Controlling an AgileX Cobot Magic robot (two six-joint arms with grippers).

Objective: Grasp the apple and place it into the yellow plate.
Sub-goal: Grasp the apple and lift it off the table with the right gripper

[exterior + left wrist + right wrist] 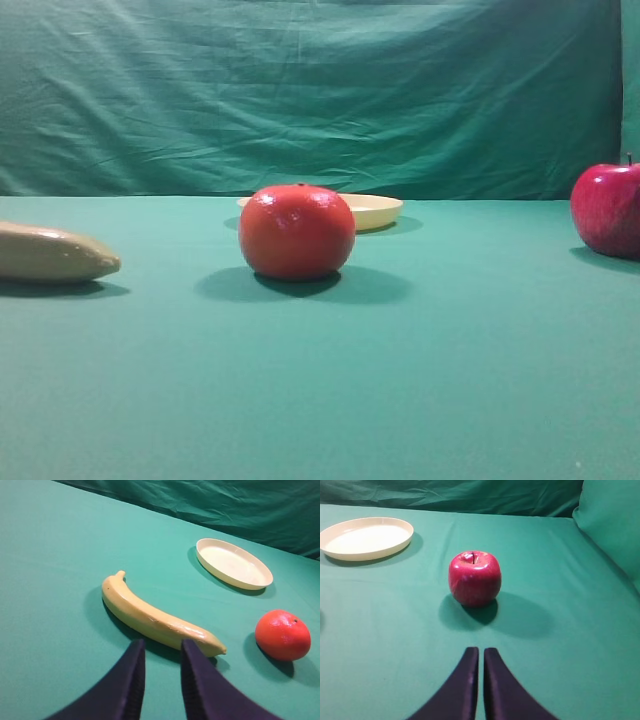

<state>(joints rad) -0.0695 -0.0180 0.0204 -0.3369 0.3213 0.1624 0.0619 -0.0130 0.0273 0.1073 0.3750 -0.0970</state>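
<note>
apple (474,578): upright on the worktop (320,400), stem up, glossy deep red. In the high view it sits at the right edge, partly cut off by the frame (608,208). Nothing touches it.
yellow plate (366,537): flat on the worktop toward the far edge, near the green backdrop (320,90). Empty. Well apart from the apple; in the right wrist view it is far-left of it.
right pincer (478,656): fingers nearly touching, only a thin slit between them, holding nothing. Low over the worktop, near side of the apple, pointed at it, apart from it.
left pincer (162,652): narrow gap between the fingers, holding nothing. Tips just on the near side of the banana (152,615), almost over it; contact cannot be told.
banana: lies flat toward the left edge, stem end pointing away.
orange fruit (297,231): round, orange-red, mid-worktop, in front of the plate in the high view, hiding part of its rim. Right of the banana tip in the left wrist view, not touching.
</note>
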